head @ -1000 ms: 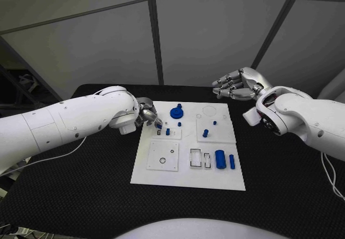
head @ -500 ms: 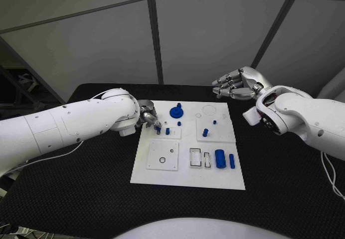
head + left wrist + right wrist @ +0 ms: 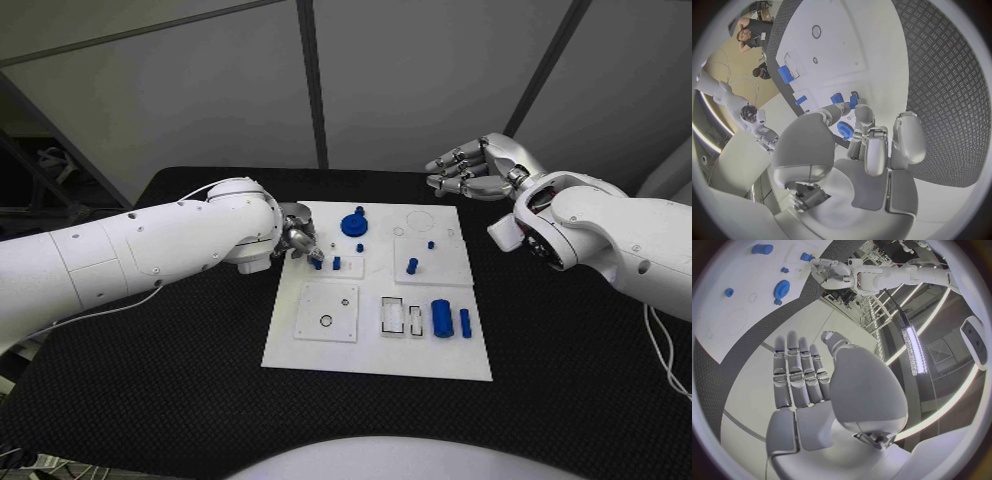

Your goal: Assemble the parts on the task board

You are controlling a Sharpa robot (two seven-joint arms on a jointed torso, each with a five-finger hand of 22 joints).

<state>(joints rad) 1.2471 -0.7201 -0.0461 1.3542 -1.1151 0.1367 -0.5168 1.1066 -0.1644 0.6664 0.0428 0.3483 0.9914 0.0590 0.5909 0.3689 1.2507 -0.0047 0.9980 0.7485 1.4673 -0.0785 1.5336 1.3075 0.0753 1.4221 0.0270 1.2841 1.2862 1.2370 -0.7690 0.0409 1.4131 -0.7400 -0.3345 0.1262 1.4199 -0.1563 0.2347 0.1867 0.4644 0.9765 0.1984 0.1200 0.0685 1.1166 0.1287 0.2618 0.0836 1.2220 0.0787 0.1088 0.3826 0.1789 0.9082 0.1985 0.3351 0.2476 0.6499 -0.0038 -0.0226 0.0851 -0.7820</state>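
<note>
The white board (image 3: 378, 345) lay mid-frame on the black table (image 3: 144, 380), small blue parts (image 3: 441, 319) standing on it. At its upper-left edge the left hand (image 3: 299, 238) hid its fingertips; whether it pinched a part was unclear. The right hand (image 3: 480, 166) hovered upper right, fingers apart, holding nothing.

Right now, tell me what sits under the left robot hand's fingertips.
The left robot hand is above the task board's upper-left corner, by small blue parts. Its fingers hide the spot beneath.
</note>
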